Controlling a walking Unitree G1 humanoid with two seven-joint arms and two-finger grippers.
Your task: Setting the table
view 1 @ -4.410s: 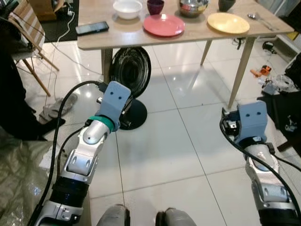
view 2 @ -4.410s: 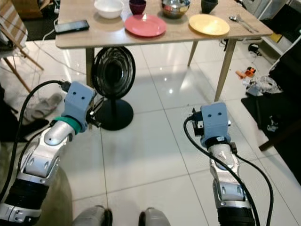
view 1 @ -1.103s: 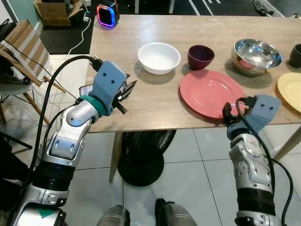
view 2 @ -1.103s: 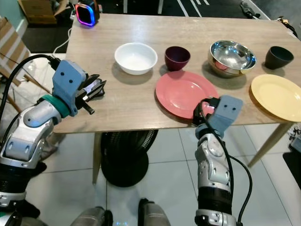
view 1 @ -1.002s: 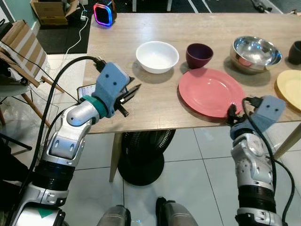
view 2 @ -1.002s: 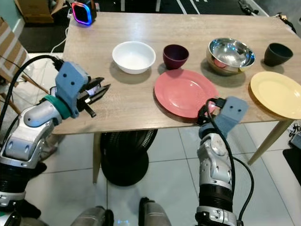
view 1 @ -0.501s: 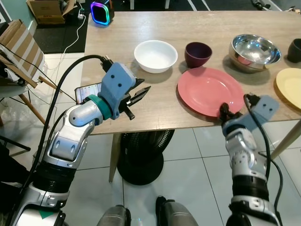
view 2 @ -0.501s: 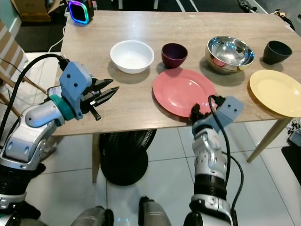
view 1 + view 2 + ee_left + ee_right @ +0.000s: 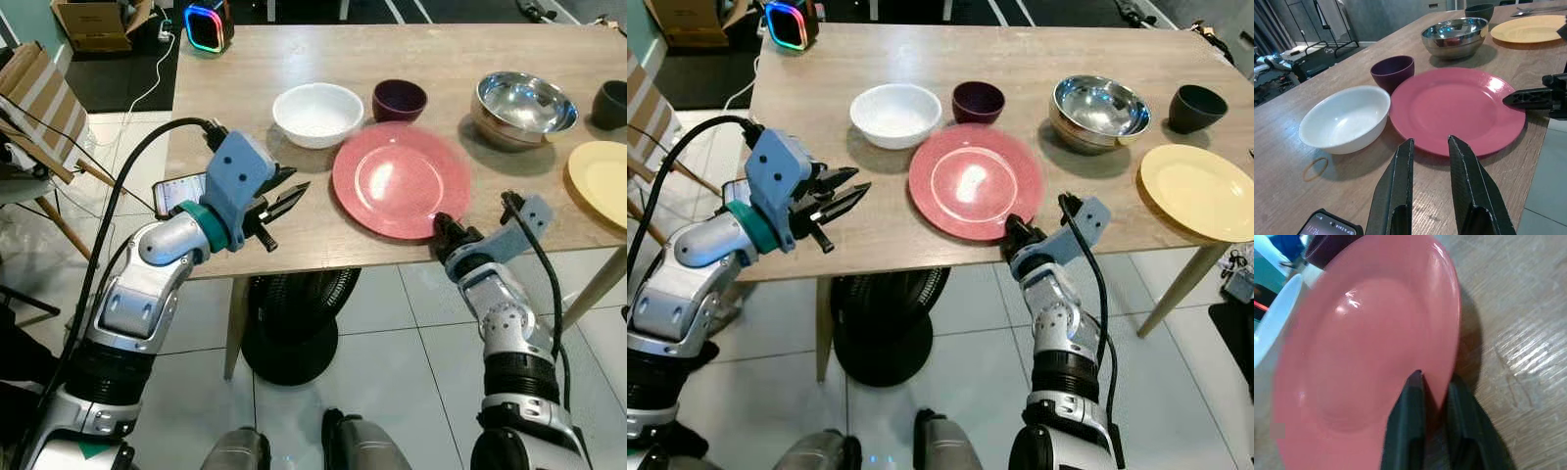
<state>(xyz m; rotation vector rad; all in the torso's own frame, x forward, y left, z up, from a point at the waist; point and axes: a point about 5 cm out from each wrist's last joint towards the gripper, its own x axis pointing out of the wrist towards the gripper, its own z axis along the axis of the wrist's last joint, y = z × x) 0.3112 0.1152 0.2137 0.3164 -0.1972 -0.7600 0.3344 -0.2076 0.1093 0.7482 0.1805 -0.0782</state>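
Right gripper (image 9: 1431, 396) at the near desk edge, jaws clamped on the near rim of the pink plate (image 9: 402, 179), one finger above and one beneath. Plate lifted at that edge and tilted, far side close against the white bowl (image 9: 317, 102) and purple cup (image 9: 400, 96). Judged rigid, smooth and glossy, hence slippery at a thin rim pinch; likely breakable if dropped or knocked. Weight hangs away from the hold, so prone to pivot between the fingers. Hold at the rim is the only purchase on offer; deeper bite toward the flat well advisable. Right forearm rises from below the desk edge, wrist bent forward over the lip.

Left gripper (image 9: 285, 199) hovers above the near left part of the desk (image 9: 294, 235), jaws slightly apart and holding nothing, pointed toward the plate. Left elbow low, forearm angled up and inward. Phone (image 9: 181, 191) just behind that wrist; rubber band (image 9: 1314, 168) near the bowl.

Further back: steel bowl (image 9: 522, 101), yellow plate (image 9: 600, 169), dark cup (image 9: 1199, 106) at the right; glowing speaker (image 9: 206, 22) at the far left corner.
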